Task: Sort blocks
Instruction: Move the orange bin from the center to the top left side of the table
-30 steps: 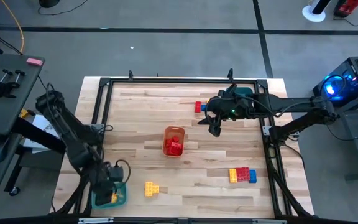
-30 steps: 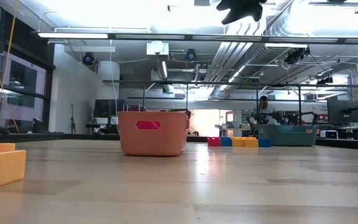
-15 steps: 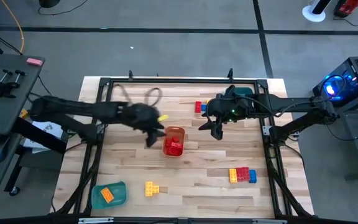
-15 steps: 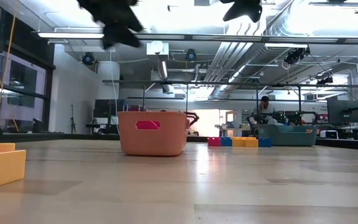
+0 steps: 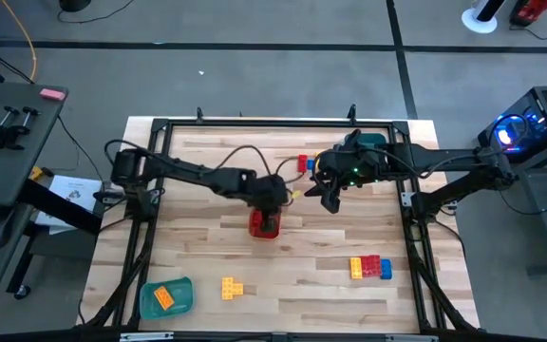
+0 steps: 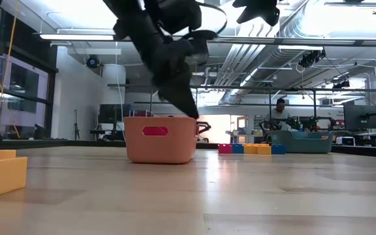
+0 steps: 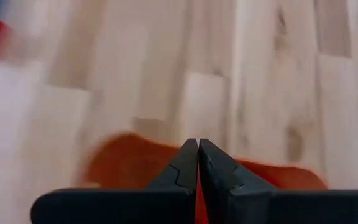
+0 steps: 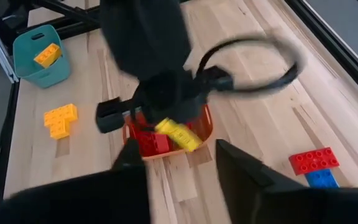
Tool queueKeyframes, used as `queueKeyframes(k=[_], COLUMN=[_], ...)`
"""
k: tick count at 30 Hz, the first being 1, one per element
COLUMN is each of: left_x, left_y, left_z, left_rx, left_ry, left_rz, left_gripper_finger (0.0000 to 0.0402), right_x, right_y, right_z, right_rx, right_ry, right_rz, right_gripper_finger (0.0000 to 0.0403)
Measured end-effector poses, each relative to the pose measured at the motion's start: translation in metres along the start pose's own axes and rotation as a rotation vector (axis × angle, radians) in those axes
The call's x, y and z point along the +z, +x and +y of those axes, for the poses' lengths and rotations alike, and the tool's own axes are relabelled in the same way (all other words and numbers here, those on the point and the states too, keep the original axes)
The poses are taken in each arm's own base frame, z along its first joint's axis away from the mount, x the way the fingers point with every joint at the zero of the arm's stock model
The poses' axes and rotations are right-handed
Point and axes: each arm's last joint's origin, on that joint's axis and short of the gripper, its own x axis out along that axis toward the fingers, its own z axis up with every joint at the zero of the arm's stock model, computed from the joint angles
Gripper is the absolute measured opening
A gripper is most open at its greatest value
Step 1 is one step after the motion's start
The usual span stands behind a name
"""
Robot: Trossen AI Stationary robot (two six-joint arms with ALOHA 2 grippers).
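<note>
My left gripper [image 5: 273, 206] hangs shut over the orange tray [image 5: 266, 228], which holds red blocks [image 8: 153, 142]; in the left wrist view its fingers [image 7: 197, 152] meet with nothing between them. My right gripper [image 5: 329, 198] is high over the table to the tray's right, open and empty [image 8: 182, 165]. A red and a blue block [image 5: 305, 163] lie at the far side. Yellow blocks [image 5: 233, 288] lie near the front, and a yellow, red and blue group [image 5: 370, 268] lies at the near right. An orange-yellow block [image 5: 162, 296] lies in the teal tray [image 5: 180, 302]. My left gripper points slanting down, and its shut tips [image 6: 189, 112] stand right at the orange tray's far rim [image 6: 187, 119]. Whether they touch the rim I cannot tell.
A black frame [image 5: 254, 122] runs around the wooden table. A second teal tray [image 6: 299, 141] stands at the far right, below my right arm. In the low view a yellow block [image 6: 2, 173] lies close at the left. A person shows in the room behind.
My left gripper has risen from the teal tray at the near left corner and swung toward the far right, across the table, then come down over the orange tray. The orange-yellow block stays in the teal tray.
</note>
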Motion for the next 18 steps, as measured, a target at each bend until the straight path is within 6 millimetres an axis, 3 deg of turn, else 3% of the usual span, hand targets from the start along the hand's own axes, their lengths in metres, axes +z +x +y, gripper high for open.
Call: queueKeyframes(k=[4,12,18], left_x=[-0.013,-0.052,-0.065], left_y=[-0.006,0.002,-0.001], left_z=[0.013,0.032,0.051], left_rx=[0.053,-0.018,0.050], left_ry=[0.056,0.095,0.109], left_rz=[0.122,0.286,0.396], left_gripper_finger=[0.0000,0.0000,0.0000], right_x=[0.000,-0.001,0.000], right_y=[0.000,0.000,0.000], right_z=[0.000,0.000,0.000], right_rx=[0.003,0.005,0.005], right_ry=[0.003,0.026,0.027], right_rz=[0.004,0.008,0.006], right_gripper_finger=[0.0010,0.0005,0.0002])
